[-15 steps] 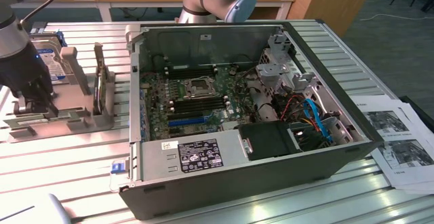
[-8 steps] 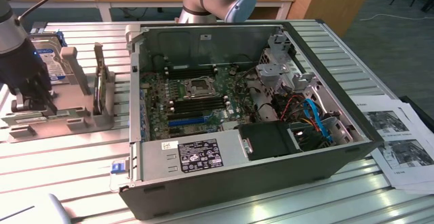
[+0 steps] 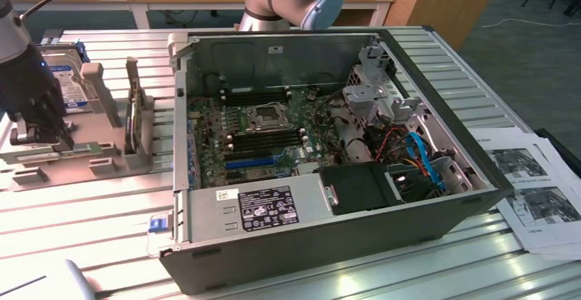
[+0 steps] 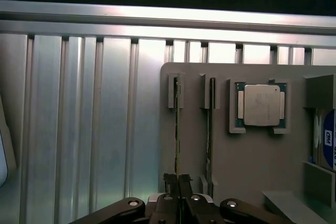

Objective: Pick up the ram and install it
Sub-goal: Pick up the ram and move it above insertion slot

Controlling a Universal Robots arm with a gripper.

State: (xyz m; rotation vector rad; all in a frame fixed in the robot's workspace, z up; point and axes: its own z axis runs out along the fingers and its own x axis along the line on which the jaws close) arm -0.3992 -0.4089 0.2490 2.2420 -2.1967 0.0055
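At the exterior view's far left the gripper (image 3: 41, 135) is down on a grey fixture (image 3: 91, 169) that sits on the slatted metal table (image 3: 91, 225). The wrist view shows its fingertips (image 4: 171, 181) pinched together on the top edge of the ram (image 4: 177, 124) — the thin stick stands on edge in a slot of the fixture, clenched between the two fingers and not lifted clear of its holder. Just beside it a second stick (image 4: 211, 124) stands in its own slot, and beyond that a processor chip (image 4: 261, 105) lies flat in a square pocket.

Behind the gripper, a hard drive (image 3: 62, 82) with a blue-and-white label leans upright in the same fixture.

Moving toward the middle, an open computer case (image 3: 363, 245) lies on its side with the motherboard (image 3: 300, 143) facing up. On the board I can see the processor socket (image 3: 266, 116) with dark memory slots above and below it, and a bright blue slot (image 3: 250, 162) nearer the front. A silver power supply (image 3: 263, 208) with a white label fills the near corner of the case.

Further right, inside the case, red and blue cables (image 3: 420, 157) loop around the drive bays. Past the case, at the exterior view's right edge, printed papers (image 3: 535, 198) lie on the table — well apart from the gripper.
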